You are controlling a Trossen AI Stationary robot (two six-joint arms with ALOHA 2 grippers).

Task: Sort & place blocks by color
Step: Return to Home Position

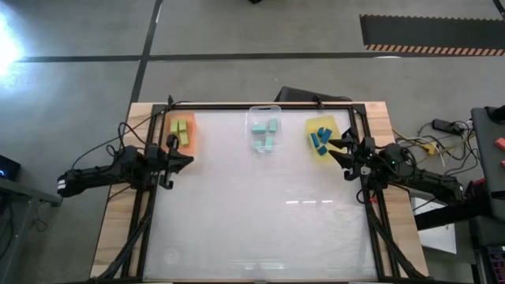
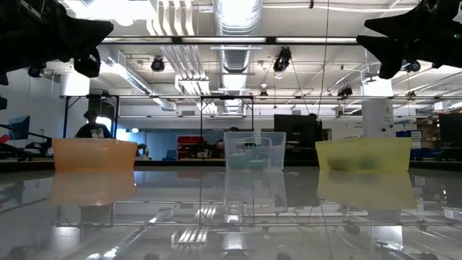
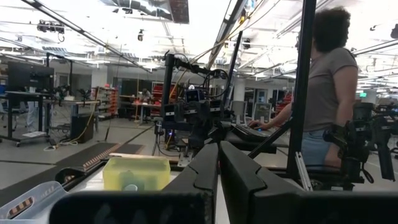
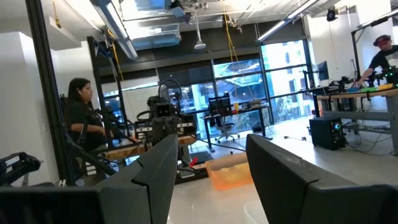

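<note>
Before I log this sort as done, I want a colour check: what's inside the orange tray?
The high view shows only yellow-green blocks inside the orange tray, none teal or blue. In the low view the tray's cloudy wall hides them.

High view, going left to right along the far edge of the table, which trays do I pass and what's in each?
orange tray with yellow-green blocks → clear tray with light teal blocks → yellow tray with darker blue blocks
</note>
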